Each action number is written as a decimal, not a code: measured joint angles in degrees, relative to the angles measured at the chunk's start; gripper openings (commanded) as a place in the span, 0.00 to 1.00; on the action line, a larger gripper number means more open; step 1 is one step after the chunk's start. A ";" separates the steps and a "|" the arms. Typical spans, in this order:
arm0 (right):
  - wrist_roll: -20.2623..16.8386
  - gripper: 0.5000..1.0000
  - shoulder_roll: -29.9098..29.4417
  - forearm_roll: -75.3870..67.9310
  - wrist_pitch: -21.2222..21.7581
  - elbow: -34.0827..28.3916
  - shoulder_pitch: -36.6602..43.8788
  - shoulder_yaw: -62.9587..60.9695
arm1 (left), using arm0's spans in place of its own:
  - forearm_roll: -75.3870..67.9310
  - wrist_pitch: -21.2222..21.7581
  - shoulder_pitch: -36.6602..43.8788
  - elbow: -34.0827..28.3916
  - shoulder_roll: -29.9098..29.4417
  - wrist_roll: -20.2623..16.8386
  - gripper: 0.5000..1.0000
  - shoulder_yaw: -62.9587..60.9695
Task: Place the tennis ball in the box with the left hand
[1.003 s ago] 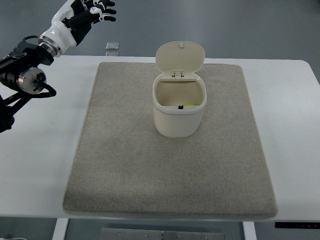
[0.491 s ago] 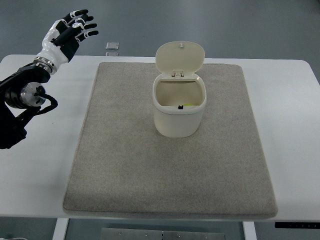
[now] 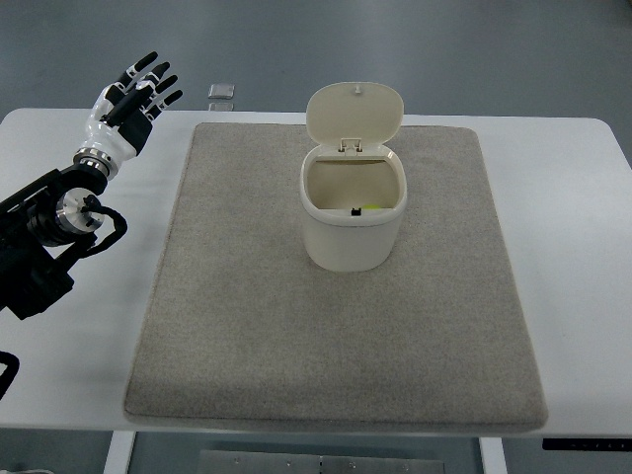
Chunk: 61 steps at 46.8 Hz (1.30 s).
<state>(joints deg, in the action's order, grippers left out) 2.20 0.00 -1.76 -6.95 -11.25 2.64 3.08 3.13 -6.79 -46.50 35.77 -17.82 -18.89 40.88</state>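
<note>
The grey mat (image 3: 336, 296) covers most of the white table (image 3: 583, 257). At its centre stands the cream box (image 3: 353, 219), with its lid (image 3: 355, 111) tipped up at twelve o'clock. A sliver of yellow-green at the bottom looks like the tennis ball (image 3: 372, 208), so the drop seems done. Out at ten o'clock, well clear of the box, the left hand (image 3: 126, 104) holds nothing, fingers (image 3: 148, 79) straight and spread. Over the last second it has sunk and drawn back toward the table's left edge, which reads as retreat.
</note>
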 measured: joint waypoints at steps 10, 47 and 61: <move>-0.01 0.80 0.00 0.00 0.01 0.00 0.00 0.00 | 0.05 0.03 -0.05 -0.01 0.95 0.00 0.92 0.07; 0.00 0.80 0.00 0.00 -0.03 0.00 0.00 0.00 | 0.03 -0.02 -3.25 -7.93 5.88 0.00 0.92 1.74; -0.01 0.80 0.00 0.00 -0.02 0.00 0.00 0.00 | -0.05 0.32 -6.73 -8.00 5.54 0.00 0.92 3.24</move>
<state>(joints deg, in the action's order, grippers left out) 2.19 0.00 -1.76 -6.97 -11.25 2.63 3.08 3.08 -6.47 -53.23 27.77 -12.28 -18.89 44.12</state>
